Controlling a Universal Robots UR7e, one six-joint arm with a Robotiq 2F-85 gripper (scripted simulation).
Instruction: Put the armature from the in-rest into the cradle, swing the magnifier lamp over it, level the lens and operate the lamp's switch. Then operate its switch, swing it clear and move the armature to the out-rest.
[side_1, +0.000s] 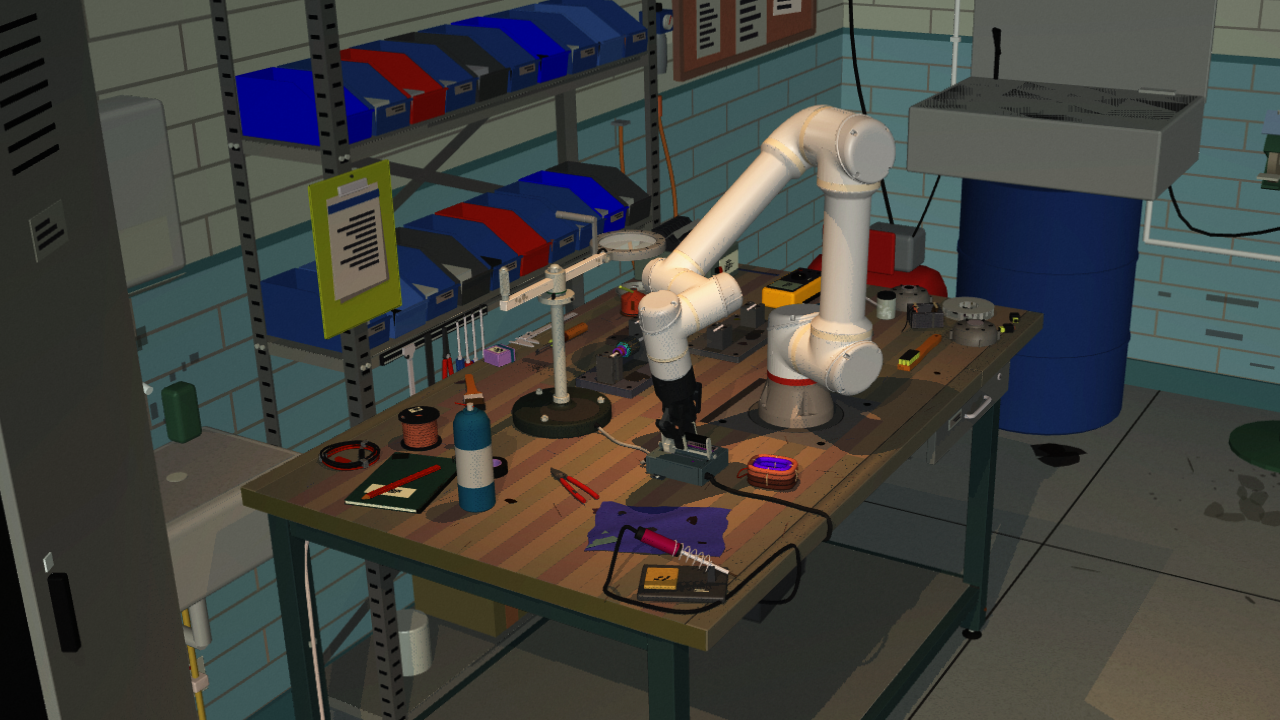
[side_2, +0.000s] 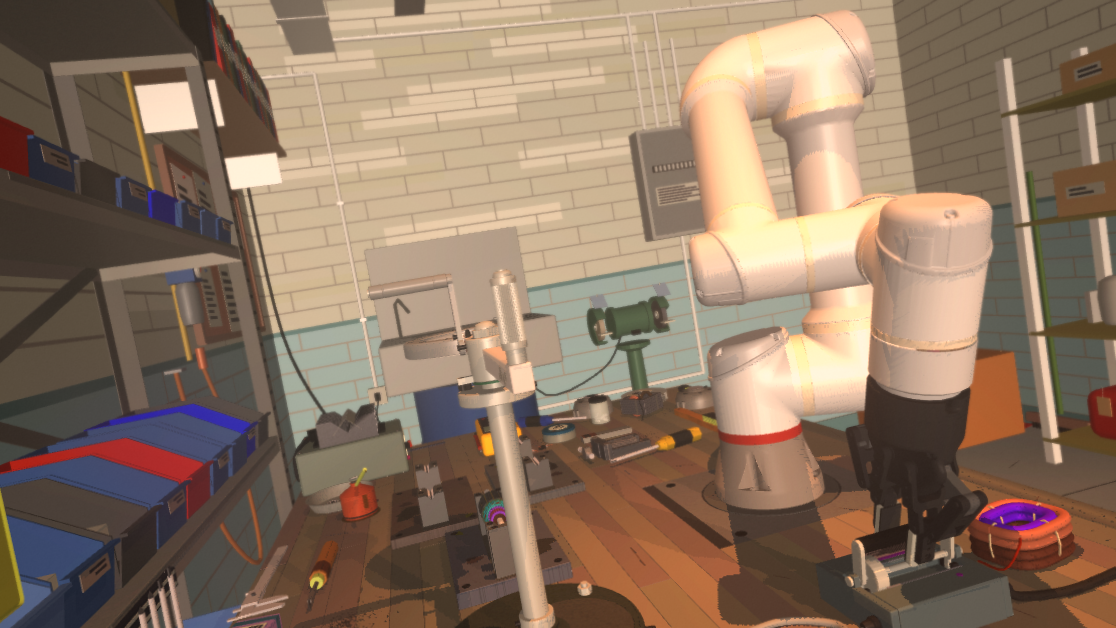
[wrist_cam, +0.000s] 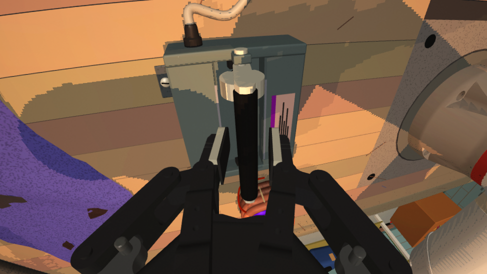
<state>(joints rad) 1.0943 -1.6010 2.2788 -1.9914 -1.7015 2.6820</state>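
The lamp's switch box (side_1: 686, 463) (side_2: 913, 587) (wrist_cam: 235, 99) sits near the bench's front, a grey box whose black lever handle (wrist_cam: 246, 143) runs out from a cream hub. My gripper (side_1: 678, 432) (side_2: 915, 522) (wrist_cam: 248, 150) is right over it, open and holding nothing, with the lever between its fingers. The magnifier lamp (side_1: 559, 349) (side_2: 499, 406) stands on a round base to the left, its lens (side_1: 631, 244) swung toward the shelves. The armature (side_1: 627, 349) (side_2: 493, 512) rests in a fixture behind the lamp post.
The shelving rack (side_1: 430, 179) with blue and red bins stands behind the bench. A copper coil (side_1: 772, 472) (side_2: 1022, 529) lies just right of the switch box. A purple cloth (side_1: 662, 527) (wrist_cam: 51, 177), a soldering iron and pliers (side_1: 573, 484) lie toward the front edge.
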